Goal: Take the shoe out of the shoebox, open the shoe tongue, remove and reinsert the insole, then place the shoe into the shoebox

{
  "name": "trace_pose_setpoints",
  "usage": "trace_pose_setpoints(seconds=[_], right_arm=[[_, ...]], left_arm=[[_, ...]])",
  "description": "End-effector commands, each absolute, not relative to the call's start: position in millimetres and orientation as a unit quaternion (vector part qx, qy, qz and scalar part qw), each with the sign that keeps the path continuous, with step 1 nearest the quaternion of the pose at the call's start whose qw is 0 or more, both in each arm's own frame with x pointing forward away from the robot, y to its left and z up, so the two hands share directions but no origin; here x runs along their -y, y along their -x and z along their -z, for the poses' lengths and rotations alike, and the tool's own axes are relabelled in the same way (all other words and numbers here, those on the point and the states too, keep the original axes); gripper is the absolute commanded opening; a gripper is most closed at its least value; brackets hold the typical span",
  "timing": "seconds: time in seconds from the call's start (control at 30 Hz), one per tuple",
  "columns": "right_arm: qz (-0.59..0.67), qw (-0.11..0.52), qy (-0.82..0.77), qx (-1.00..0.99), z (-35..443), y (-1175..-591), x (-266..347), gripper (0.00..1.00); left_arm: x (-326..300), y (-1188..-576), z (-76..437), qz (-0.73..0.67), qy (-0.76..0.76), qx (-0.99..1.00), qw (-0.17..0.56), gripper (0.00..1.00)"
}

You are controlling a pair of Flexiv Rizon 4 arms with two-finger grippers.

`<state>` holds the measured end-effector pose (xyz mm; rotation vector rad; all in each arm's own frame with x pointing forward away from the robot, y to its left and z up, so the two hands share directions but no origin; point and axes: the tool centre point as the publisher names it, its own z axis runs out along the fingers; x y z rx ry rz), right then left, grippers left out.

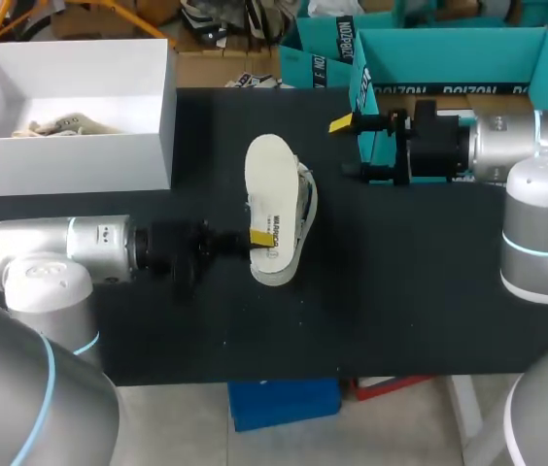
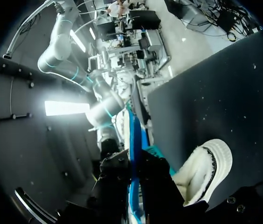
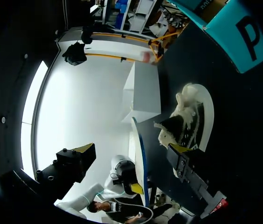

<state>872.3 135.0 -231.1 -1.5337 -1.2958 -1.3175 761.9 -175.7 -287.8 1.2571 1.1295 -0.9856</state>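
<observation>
here, left pincer (image 1: pixel 261 240) tight on the white insole (image 1: pixel 300 209), dark print (image 1: pixel 272 216) across its face (image 1: pixel 269 170); right pincer (image 1: pixel 347 149) agape, empty

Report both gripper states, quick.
left gripper: closed, holding the insole at one end.
right gripper: open, holding nothing.

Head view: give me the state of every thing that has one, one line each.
Shoebox: open, no lid, a pale item inside.
Shoe: out of the box, standing upright on the table, insole showing above it.
Left gripper: at the insole's heel; grip not visible.
Right gripper: open, empty, apart from the shoe.
</observation>
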Motion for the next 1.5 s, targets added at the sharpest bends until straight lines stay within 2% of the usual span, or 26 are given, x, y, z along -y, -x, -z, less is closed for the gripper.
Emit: trace_pose_setpoints(seconds=[0.03, 0.77, 1.5], right_arm=[[0.513, 0.360, 0.596, 0.502, 232, -872, -137, 1.00], [0.513, 0.360, 0.596, 0.502, 232, -872, -137, 1.00], [0.481, 0.435, 0.513, 0.562, 264, -874, -183, 1.00]], left_arm=[[188, -781, 290, 0.421, -0.534, -0.476, 0.557, 0.00], [184, -793, 289, 0.418, -0.521, -0.487, 0.563, 0.00], [184, -793, 289, 0.418, -0.521, -0.487, 0.563, 0.00]])
